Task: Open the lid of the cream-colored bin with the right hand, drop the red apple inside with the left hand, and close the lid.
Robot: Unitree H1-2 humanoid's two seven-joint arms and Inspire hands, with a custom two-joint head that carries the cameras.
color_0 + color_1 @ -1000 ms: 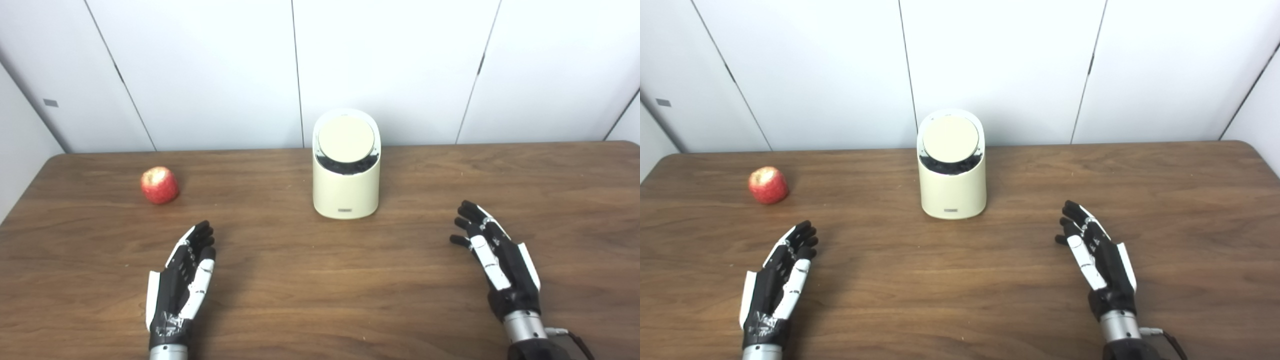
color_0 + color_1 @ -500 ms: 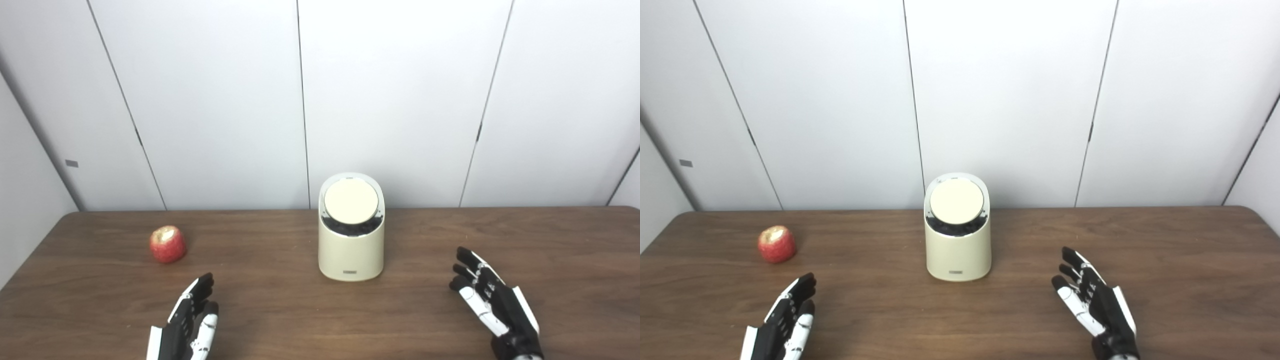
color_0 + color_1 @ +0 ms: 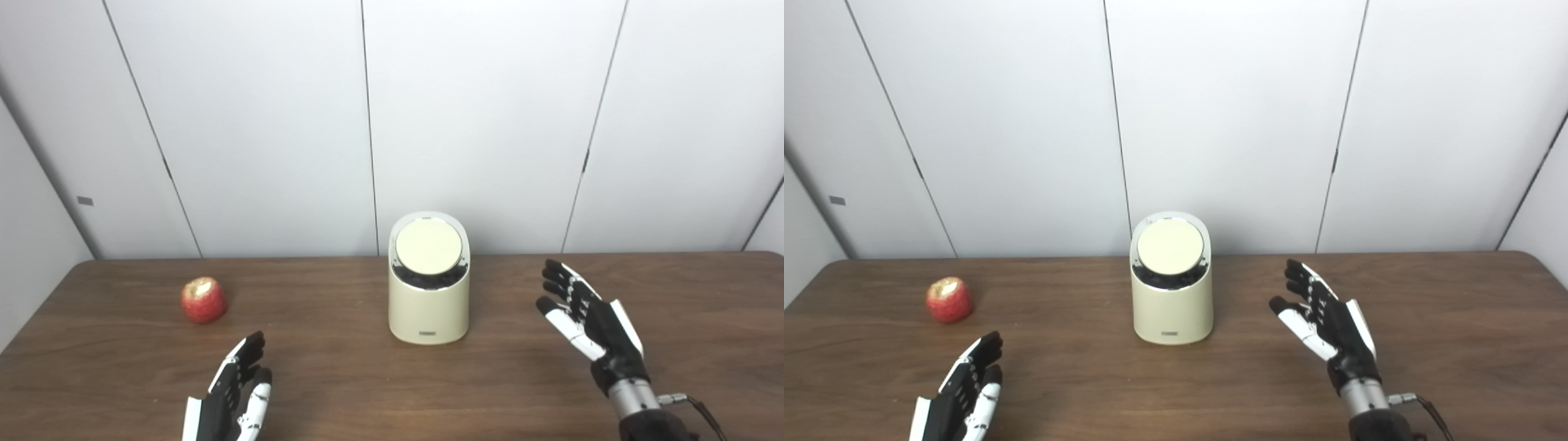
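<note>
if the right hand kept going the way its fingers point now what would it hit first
Probably nothing: the right hand points up and slightly left, toward the back wall, passing right of the bin, though depth is unclear.

No legible text, number or brand appears anywhere in either view. The cream-colored bin [image 3: 429, 306] carries a small dark rectangular label [image 3: 428, 334] low on its near face, but its characters are too small to read. A small grey rectangular tag [image 3: 84, 200] on the wall panel at far left likewise shows no readable marking.
</note>
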